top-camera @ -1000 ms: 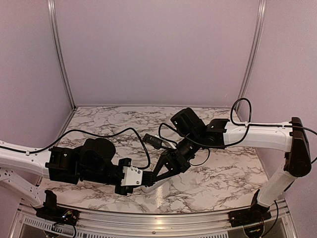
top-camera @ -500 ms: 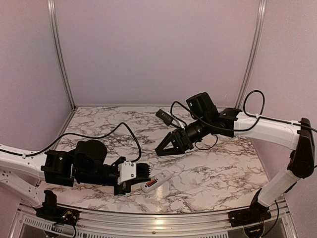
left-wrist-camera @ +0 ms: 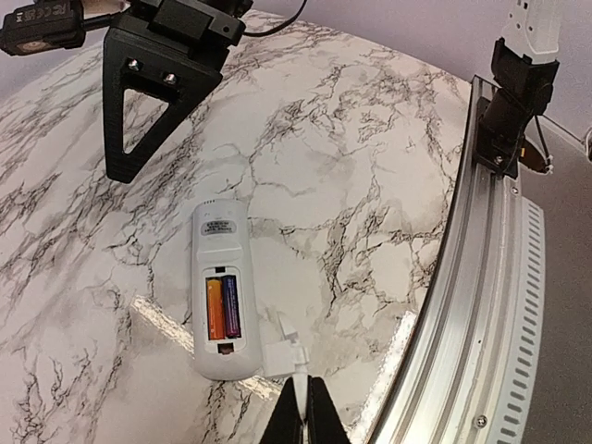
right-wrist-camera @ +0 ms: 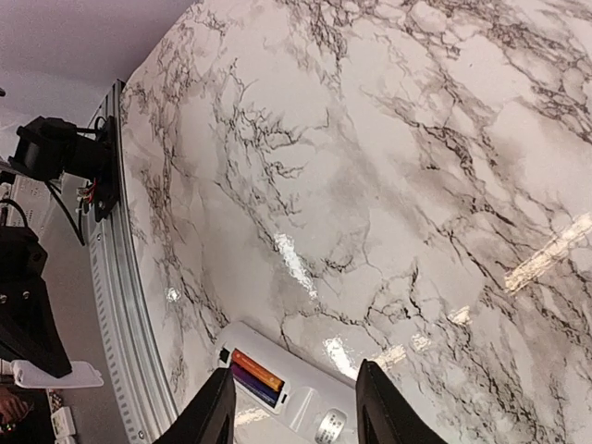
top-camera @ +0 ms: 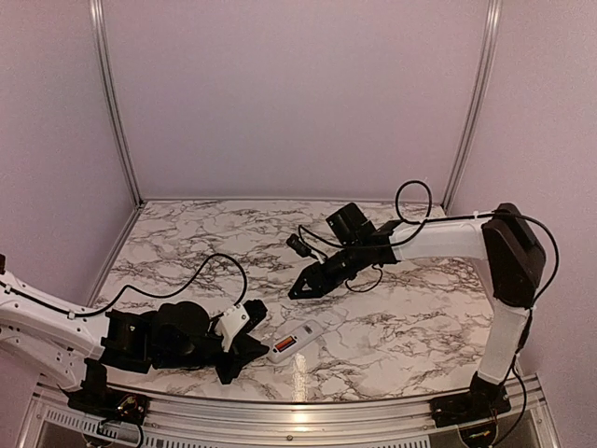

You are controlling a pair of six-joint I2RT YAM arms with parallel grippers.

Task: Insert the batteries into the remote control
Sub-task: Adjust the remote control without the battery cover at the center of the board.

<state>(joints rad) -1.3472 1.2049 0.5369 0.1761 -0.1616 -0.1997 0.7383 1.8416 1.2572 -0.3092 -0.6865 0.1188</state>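
Lying in one remote control (left-wrist-camera: 218,242) on the table (left-wrist-camera: 351,185), two batteries (left-wrist-camera: 215,308), orange and dark, sit side by side; right gripper (right-wrist-camera: 296,370) gapes, left gripper (left-wrist-camera: 298,381) pinches one white strip (left-wrist-camera: 282,350).

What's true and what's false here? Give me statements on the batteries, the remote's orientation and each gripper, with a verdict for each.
1. Both batteries sit side by side in the remote control's open compartment. True.
2. The remote control lies buttons up. False: its back faces up, with the compartment exposed.
3. The right gripper holds a battery. False: it is open and empty.
4. The left gripper is shut on a thin white strip beside the remote control. True.
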